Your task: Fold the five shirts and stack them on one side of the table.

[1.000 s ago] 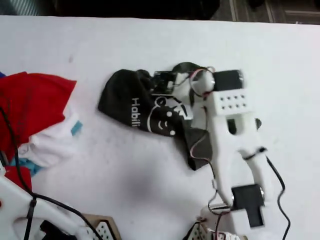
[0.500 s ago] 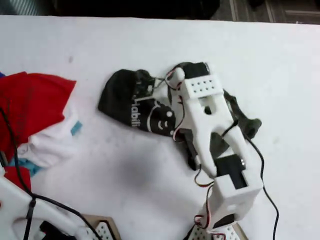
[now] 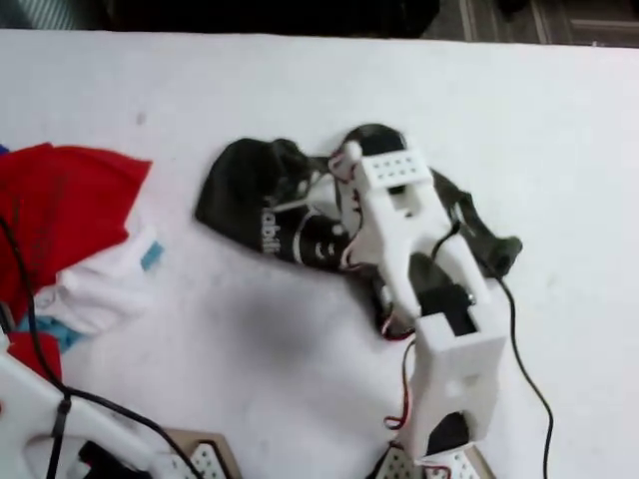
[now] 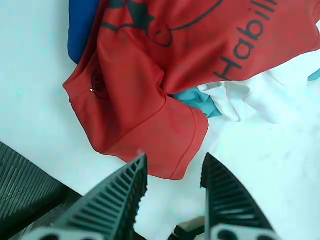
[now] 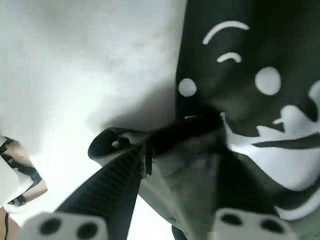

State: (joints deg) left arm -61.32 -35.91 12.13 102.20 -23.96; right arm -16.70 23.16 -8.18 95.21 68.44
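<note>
A black shirt (image 3: 235,195) with white print lies crumpled in the middle of the white table. My right gripper (image 3: 305,195) is down on it, and the white arm covers its right half. In the right wrist view the right gripper (image 5: 180,145) is open around a bunched fold of the black shirt (image 5: 250,75), hem raised between the fingers. At the table's left side is a heap: a red shirt (image 3: 70,210) over a white shirt (image 3: 100,284). My left gripper (image 4: 172,165) hangs open above the red shirt (image 4: 150,75), beside white (image 4: 250,95), teal (image 4: 202,102) and blue (image 4: 80,30) cloth.
The white table (image 3: 549,120) has bare room at the back and right. The left arm's body (image 3: 30,409) and its black cable lie at the front left corner. The arms' bases (image 3: 205,454) stand on the front edge. A dark ribbed surface (image 4: 25,195) lies past the table's edge.
The right arm has swung left and down over the black shirt, now covering most of its print. A dark sleeve end has come into full sight at the arm's right.
</note>
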